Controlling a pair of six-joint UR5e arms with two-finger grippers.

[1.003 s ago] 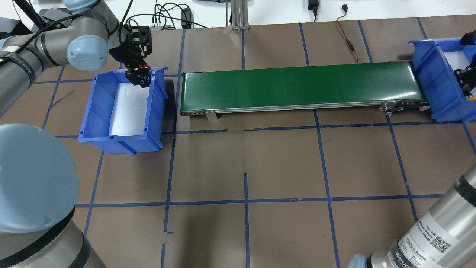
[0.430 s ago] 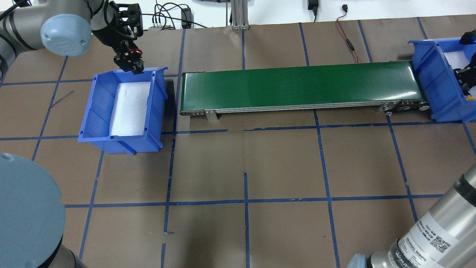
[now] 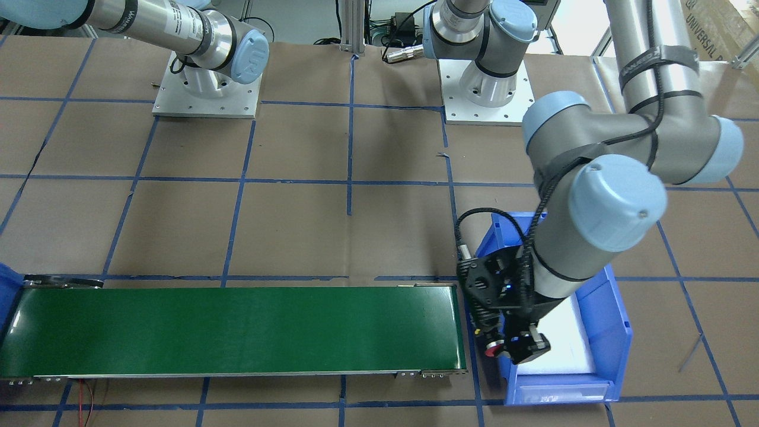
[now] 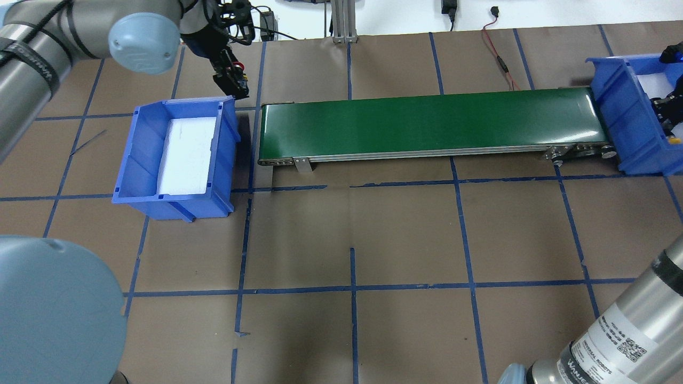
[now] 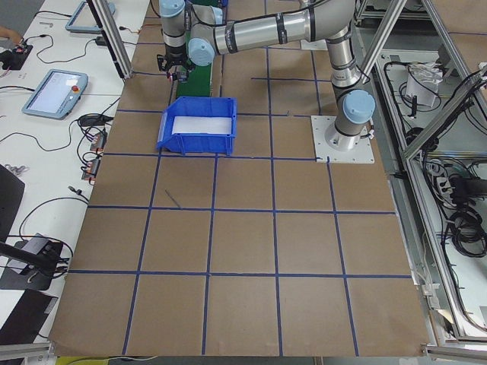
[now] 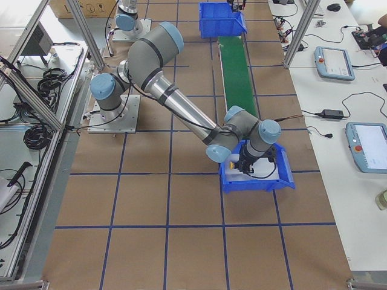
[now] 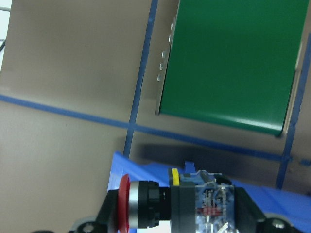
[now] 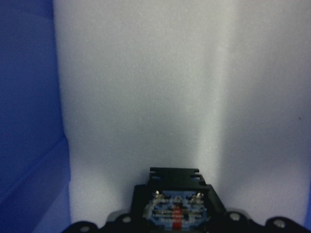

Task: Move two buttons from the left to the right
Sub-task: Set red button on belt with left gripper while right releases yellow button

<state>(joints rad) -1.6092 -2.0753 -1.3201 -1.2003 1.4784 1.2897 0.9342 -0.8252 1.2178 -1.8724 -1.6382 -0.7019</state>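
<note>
hangs over the belt-side corner of left blue bin (image 4: pixel 125 160): left claw (image 4: pixel 235 85) clamped on red button (image 7: pixel 175 204), long axis level across the fingers. needs a short rightward move to green conveyor belt (image 4: pixel 427 120), just beside. inside right bin (image 4: pixel 613 122): right claw (image 4: pixel 669 114) clamped on second button (image 8: pixel 175 209); cap hidden.

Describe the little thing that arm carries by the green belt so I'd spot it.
Find the green conveyor belt; by its end near the blue plastic bin hangs the left arm's black tool. It pinches a small push-button switch with a black collar. Its round red cap sets it apart.
</note>
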